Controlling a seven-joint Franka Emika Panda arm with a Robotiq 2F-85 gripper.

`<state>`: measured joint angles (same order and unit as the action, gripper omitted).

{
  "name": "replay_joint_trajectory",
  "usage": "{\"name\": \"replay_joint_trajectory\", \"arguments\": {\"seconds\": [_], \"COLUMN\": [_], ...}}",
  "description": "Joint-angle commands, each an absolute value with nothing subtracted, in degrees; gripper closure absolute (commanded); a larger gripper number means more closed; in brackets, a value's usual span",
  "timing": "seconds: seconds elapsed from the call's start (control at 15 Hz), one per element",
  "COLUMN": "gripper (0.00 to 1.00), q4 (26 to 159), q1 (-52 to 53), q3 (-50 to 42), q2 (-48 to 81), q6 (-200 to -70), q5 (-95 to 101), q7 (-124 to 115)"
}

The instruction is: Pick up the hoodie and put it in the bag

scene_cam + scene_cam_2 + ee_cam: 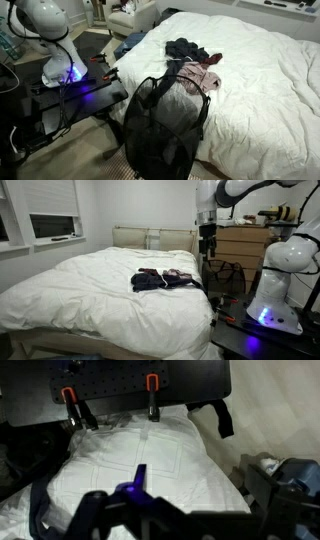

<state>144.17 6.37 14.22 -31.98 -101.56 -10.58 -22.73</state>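
Observation:
A dark hoodie (185,48) lies crumpled on the white bed next to a pinkish garment (205,78); the heap also shows in an exterior view (152,279). A black mesh bag (163,120) stands open against the side of the bed, and shows beside the bed in an exterior view (226,276). My gripper (207,247) hangs high above the bed's edge, near the bag and well apart from the hoodie. In the wrist view my gripper (190,500) looks open and empty over white bedding; the hoodie is not in that view.
The robot base (45,45) with a blue light stands on a black table (70,100) by the bed. A wooden dresser (240,245) stands behind the bag. The white duvet (260,90) spreads wide around the clothes. Orange-handled clamps (150,385) hold the black plate.

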Motion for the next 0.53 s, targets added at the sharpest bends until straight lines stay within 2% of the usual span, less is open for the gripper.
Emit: {"name": "replay_joint_trajectory", "arguments": {"seconds": [0.0, 0.47], "gripper": [0.00, 0.00], "q4": [144.1, 141.3], "q1": [6.6, 0.5], "q3": [14.0, 10.8], "q2": [-31.9, -28.6], "q6": [-101.5, -109.4], "q5": [-10.5, -5.5], "q7": [-22.8, -24.4]}}
